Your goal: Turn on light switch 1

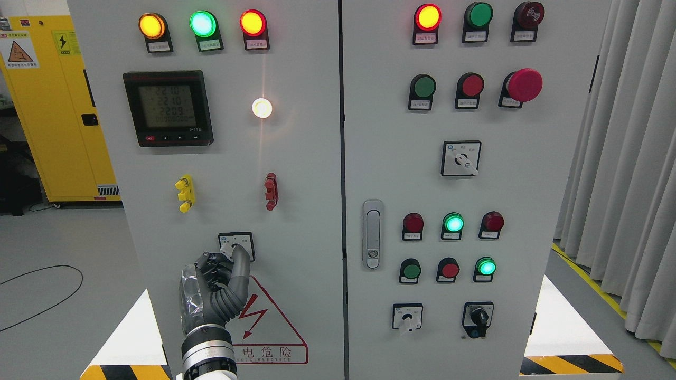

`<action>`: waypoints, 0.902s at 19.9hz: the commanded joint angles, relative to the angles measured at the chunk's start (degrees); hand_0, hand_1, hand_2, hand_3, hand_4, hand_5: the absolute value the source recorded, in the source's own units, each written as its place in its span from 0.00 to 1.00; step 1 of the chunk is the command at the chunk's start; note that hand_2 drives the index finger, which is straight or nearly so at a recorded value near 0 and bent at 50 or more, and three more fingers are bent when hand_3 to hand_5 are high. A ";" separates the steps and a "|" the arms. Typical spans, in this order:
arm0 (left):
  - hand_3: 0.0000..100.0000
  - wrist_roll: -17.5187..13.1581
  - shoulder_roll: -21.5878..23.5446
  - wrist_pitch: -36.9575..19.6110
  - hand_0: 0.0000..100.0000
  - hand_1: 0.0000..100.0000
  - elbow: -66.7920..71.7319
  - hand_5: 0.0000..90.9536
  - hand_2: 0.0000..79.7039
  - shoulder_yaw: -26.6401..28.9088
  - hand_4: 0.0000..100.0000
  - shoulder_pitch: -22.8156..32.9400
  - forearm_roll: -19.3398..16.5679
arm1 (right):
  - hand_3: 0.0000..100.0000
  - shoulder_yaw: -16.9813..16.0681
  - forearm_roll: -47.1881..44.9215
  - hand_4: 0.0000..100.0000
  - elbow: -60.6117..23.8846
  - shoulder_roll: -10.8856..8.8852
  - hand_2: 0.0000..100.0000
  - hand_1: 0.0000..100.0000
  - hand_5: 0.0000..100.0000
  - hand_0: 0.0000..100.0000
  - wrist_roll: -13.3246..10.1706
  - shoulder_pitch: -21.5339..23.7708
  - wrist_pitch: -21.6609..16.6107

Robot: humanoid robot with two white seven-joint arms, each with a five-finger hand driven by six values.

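While the grey cabinet [296,211] fills nearly the whole view, only the left hand [219,279] shows, its arm rising from the bottom edge left of the middle; the right hand is out of sight. Its fingers are curled up against the small rotary switch [236,246] just above it, the index finger [242,264] lying across the switch's plate and the tip touching the knob. I cannot tell whether the knob is truly pinched or only pressed.

Well above the hand sit a meter [168,108] and a lit white lamp [262,108]; between them and the hand are a yellow handle [185,193] and a red handle [271,191]. Far to the right, on the other door, are more buttons and a latch [373,234].

Risk, as I judge it: with contact this shallow, the fingertip could slide off the knob as the wrist turns, leaving the switch unmoved, or the turn could overshoot its detent.

Just right of the wrist, a red warning triangle [269,327] carries a lightning bolt and the words "电危险". The meter reads about 221.0, 221.0, 220.9. The small labels under the lamps are too fine to read.
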 commanded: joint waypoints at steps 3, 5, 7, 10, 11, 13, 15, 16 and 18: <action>0.94 0.21 0.03 0.35 0.69 0.53 0.08 0.89 0.77 0.05 0.88 0.12 0.33 | 0.00 0.00 0.01 0.00 0.00 0.00 0.04 0.50 0.00 0.00 0.01 0.00 0.02; 0.94 0.12 0.03 0.27 0.70 0.52 0.08 0.89 0.77 0.05 0.88 0.12 0.33 | 0.00 0.00 0.01 0.00 0.00 0.00 0.04 0.50 0.00 0.00 0.01 0.00 0.02; 0.94 0.12 0.03 0.18 0.69 0.52 0.08 0.89 0.77 0.05 0.88 0.12 0.33 | 0.00 0.00 0.01 0.00 0.00 0.00 0.04 0.50 0.00 0.00 0.01 0.00 0.02; 0.94 0.12 0.03 0.18 0.61 0.51 0.25 0.89 0.77 0.05 0.88 0.12 0.33 | 0.00 0.00 0.01 0.00 0.00 0.00 0.04 0.50 0.00 0.00 0.01 0.00 0.02; 0.94 0.12 0.03 0.18 0.57 0.50 0.25 0.89 0.77 0.05 0.88 0.12 0.33 | 0.00 0.00 0.01 0.00 0.00 0.00 0.04 0.50 0.00 0.00 0.01 0.00 0.02; 0.94 0.12 0.03 0.18 0.52 0.49 0.25 0.89 0.78 0.05 0.88 0.12 0.33 | 0.00 0.00 0.01 0.00 0.00 0.00 0.04 0.50 0.00 0.00 0.01 0.00 0.02; 0.94 0.12 0.03 0.18 0.46 0.48 0.25 0.89 0.78 0.05 0.88 0.12 0.33 | 0.00 0.00 0.01 0.00 0.00 0.00 0.04 0.50 0.00 0.00 0.01 0.00 0.02; 0.94 0.12 0.03 0.18 0.43 0.48 0.25 0.89 0.78 0.05 0.88 0.12 0.33 | 0.00 0.00 -0.08 0.00 0.00 0.00 0.04 0.50 0.00 0.00 0.01 0.00 0.02; 0.94 0.12 0.03 0.18 0.40 0.47 0.25 0.89 0.78 0.05 0.88 0.21 0.33 | 0.00 0.00 0.01 0.00 0.00 0.00 0.04 0.50 0.00 0.00 0.01 0.00 0.02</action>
